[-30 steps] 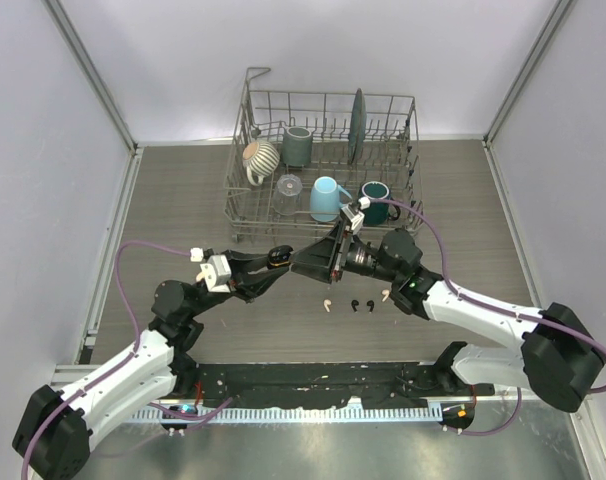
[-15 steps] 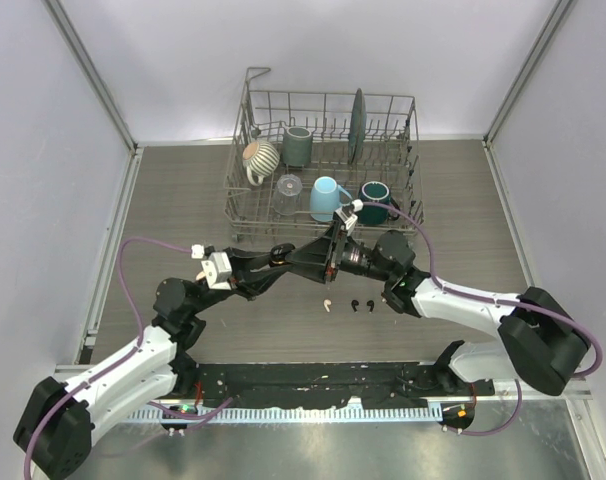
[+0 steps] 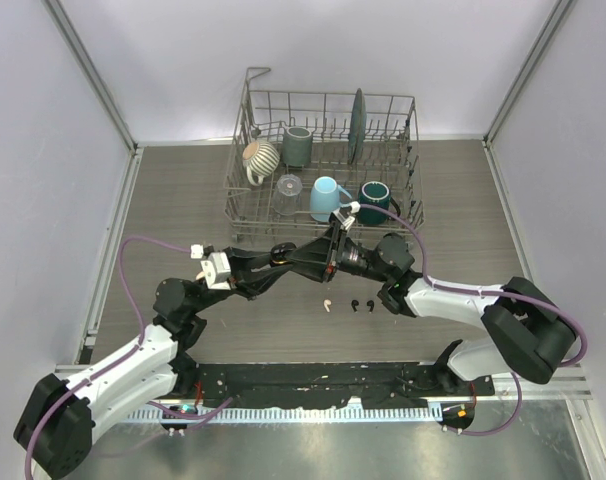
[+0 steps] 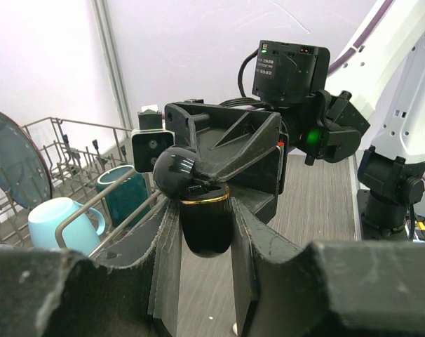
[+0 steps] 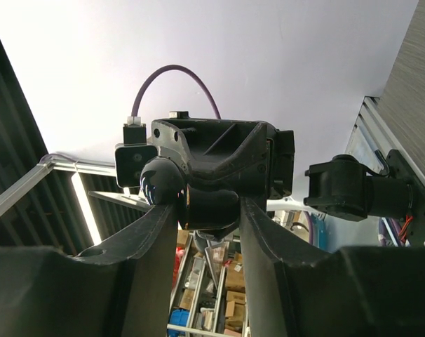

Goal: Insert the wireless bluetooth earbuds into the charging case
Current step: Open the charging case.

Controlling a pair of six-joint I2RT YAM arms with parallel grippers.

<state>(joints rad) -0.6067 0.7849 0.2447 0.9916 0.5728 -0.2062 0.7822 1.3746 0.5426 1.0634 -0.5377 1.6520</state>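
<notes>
1. The left gripper (image 4: 205,214) is clamped on the glossy black egg-shaped charging case with a gold band (image 4: 206,226). Its two fingers press the left and right sides of the case body.
2. The case is held in the air above the dark wood-grain table (image 3: 183,200), in front of the grey wire dish rack (image 3: 245,214). The rounded black lid (image 4: 173,170) is swung open to one side.
3. Three earbuds are visible on the table just in front of the two grippers, outside the case: one pale cream-pink stemmed earbud (image 3: 327,304), then two black stemmed earbuds (image 3: 354,304) (image 3: 368,305) just to its right.
4. The right gripper (image 5: 208,219) faces the left gripper head-on. Its fingers stand close on both sides of the same case. They press on it.
</notes>
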